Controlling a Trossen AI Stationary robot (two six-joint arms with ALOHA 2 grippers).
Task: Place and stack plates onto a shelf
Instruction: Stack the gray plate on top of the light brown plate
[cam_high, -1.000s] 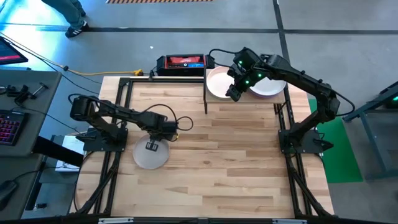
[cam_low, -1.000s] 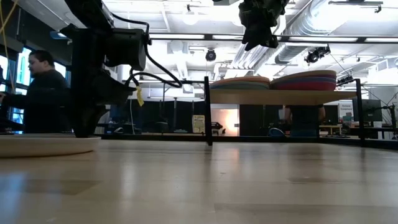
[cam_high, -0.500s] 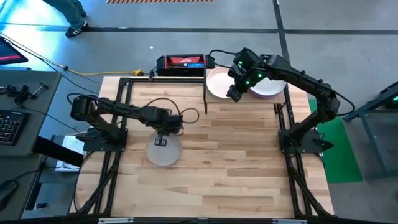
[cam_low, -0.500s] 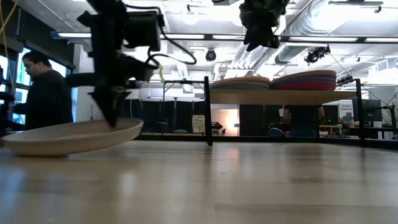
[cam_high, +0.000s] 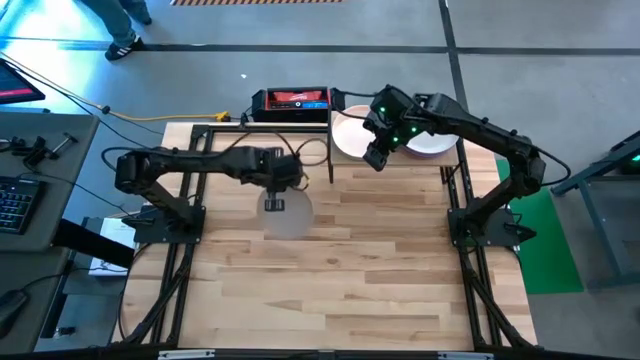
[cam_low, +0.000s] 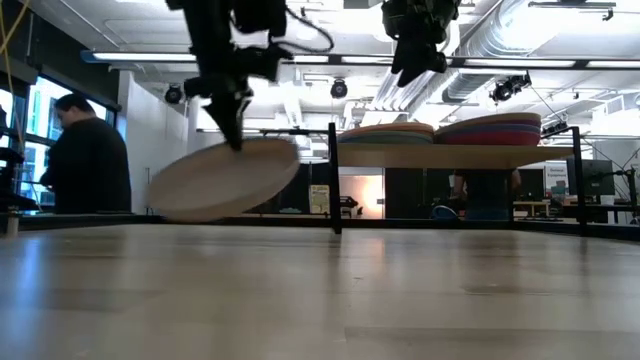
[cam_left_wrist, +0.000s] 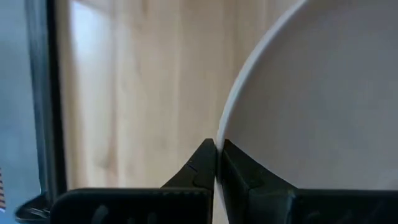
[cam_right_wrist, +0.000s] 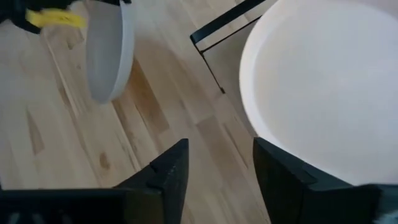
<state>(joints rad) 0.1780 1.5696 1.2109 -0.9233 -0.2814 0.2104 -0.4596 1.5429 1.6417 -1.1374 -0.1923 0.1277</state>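
1. Since a second ago, the left gripper (cam_high: 275, 203) has carried the grey plate (cam_high: 287, 213) up off the worktop (cam_high: 380, 260) toward the shelf (cam_low: 455, 156), jaws pinching its rim.
2. Bare planks lie between plate and shelf post.
3. The low and right wrist views show the plate tilted, airborne.
4. The right gripper (cam_high: 374, 158) hovers at the shelf's front edge, jaws part open, empty.

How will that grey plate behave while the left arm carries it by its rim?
Likely stiff: the grey plate keeps its round shape though the left gripper pinches only its rim. It hangs tilted, so it may swing or slip between the fingers. Seemingly light, since that edge pinch holds it.
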